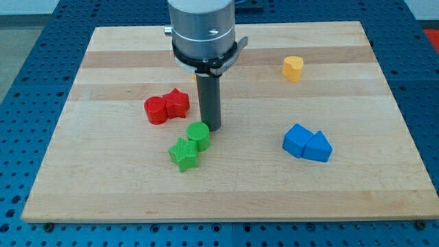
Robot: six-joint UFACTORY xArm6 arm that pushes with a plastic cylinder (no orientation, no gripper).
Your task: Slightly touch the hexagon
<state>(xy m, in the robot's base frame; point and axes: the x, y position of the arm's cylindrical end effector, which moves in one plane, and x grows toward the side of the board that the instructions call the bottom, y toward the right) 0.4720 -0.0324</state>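
A dark rod hung from the arm's grey cylindrical mount (203, 27) over a pale wooden tabletop (103, 185), and my tip (212, 127) rested at the upper right edge of the green cylinder (198, 135), touching it or just short of it; the view did not settle which. The end effector was a plain rod with no jaws and held nothing. The green cylinder sat a little left of the board's centre, pressed against a green star-shaped block (184, 153) just below it toward the view's bottom left. A red cylinder (156, 110) and red star (177, 103) sat touching to the view's left of the rod. Two blue blocks (306, 143) stood together at the view's right, and a yellow heart-like block (293, 68) sat alone near the top right.
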